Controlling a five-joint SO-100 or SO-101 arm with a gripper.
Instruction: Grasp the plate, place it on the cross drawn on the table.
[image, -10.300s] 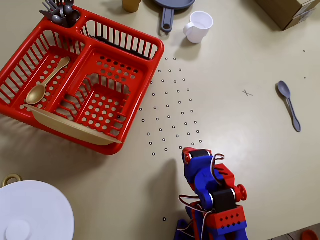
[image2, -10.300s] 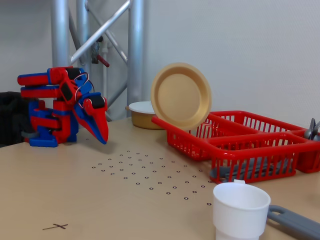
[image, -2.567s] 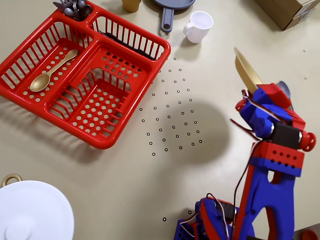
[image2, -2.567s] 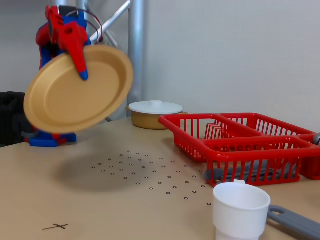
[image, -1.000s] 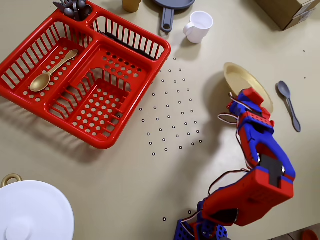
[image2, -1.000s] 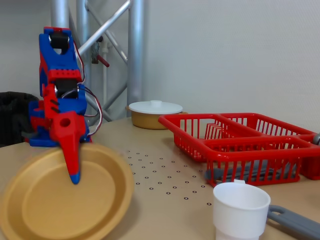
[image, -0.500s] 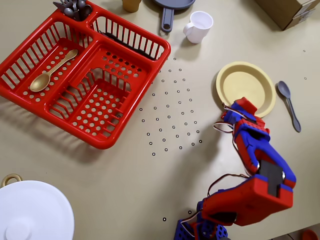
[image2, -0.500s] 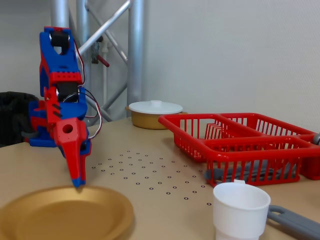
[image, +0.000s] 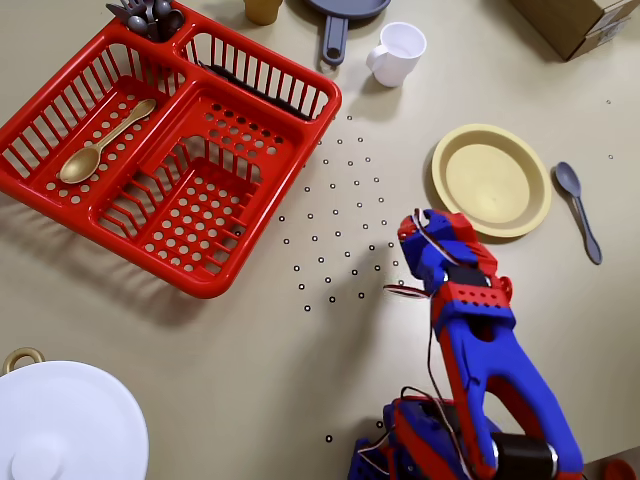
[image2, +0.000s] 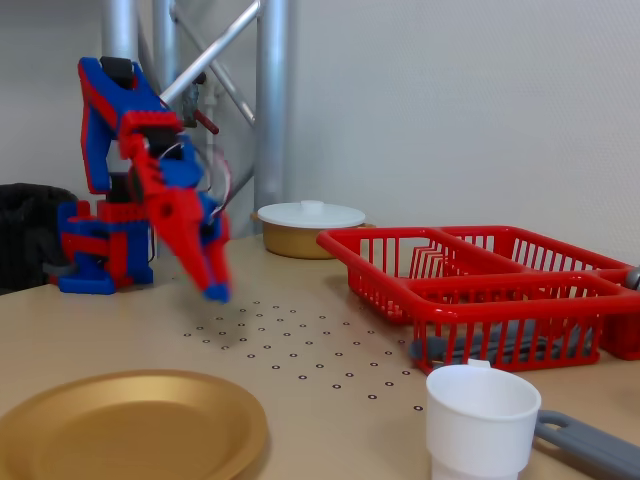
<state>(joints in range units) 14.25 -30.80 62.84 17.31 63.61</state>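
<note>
The pale yellow plate (image: 491, 180) lies flat on the beige table (image: 300, 380), right of the dot grid in the overhead view; the fixed view shows this plate (image2: 130, 425) at the front left. The cross is hidden, with the plate over the spot. My red and blue gripper (image: 409, 228) hangs above the right edge of the dot grid, left of the plate and apart from it. In the fixed view the gripper (image2: 214, 291) points down with its fingers together and nothing between them.
A red dish rack (image: 170, 150) holding a gold spoon (image: 95, 155) fills the upper left. A white cup (image: 397, 52) and a pan handle (image: 334, 38) sit at the top. A grey spoon (image: 578, 208) lies just right of the plate. A big white lid (image: 65, 420) is at the lower left.
The plate was let go and now rests flat on the table. The gripper has drawn back from its rim, leftward in the overhead view, and lifted over the dot grid.
</note>
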